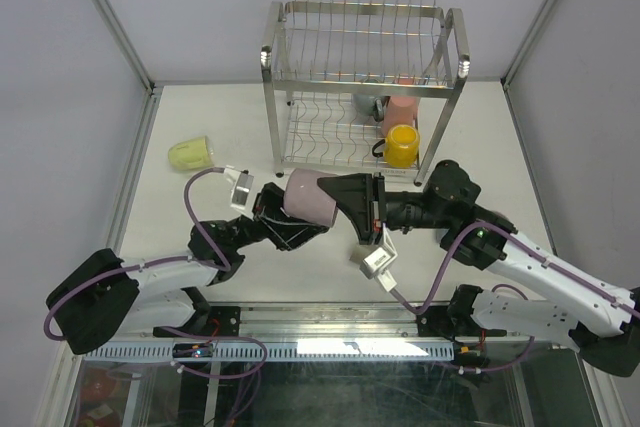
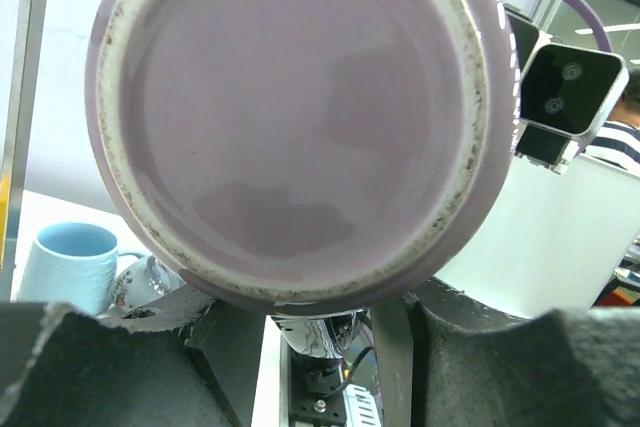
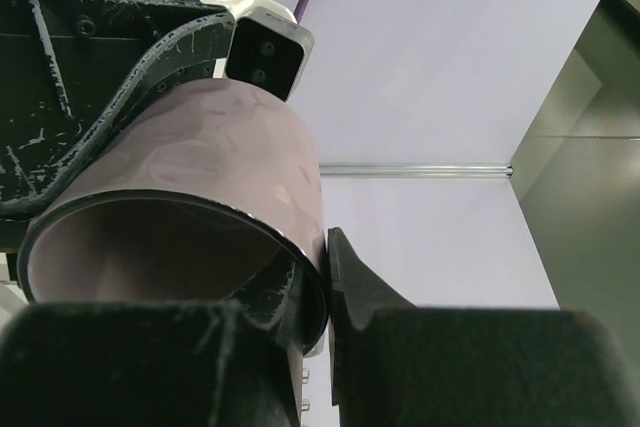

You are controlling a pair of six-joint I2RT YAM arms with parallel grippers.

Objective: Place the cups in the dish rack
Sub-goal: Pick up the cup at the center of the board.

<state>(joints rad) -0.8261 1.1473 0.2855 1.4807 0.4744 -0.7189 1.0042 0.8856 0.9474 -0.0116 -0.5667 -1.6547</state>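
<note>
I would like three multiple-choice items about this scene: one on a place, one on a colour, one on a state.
1. Where is the pale green mug?
A. on the table, left of the dish rack
B. inside that rack
C. in a gripper

2. What colour is the mug raised between the two arms?
A. yellow
B. light blue
C. mauve

3. In what state is the right gripper?
A. open, away from every mug
B. shut on the mauve mug's rim
C. out of view

Answers:
1 A: it lies on its side on the table.
2 C: the top view shows a mauve body.
3 B: the right wrist view shows one finger inside the wall and one outside.
</note>
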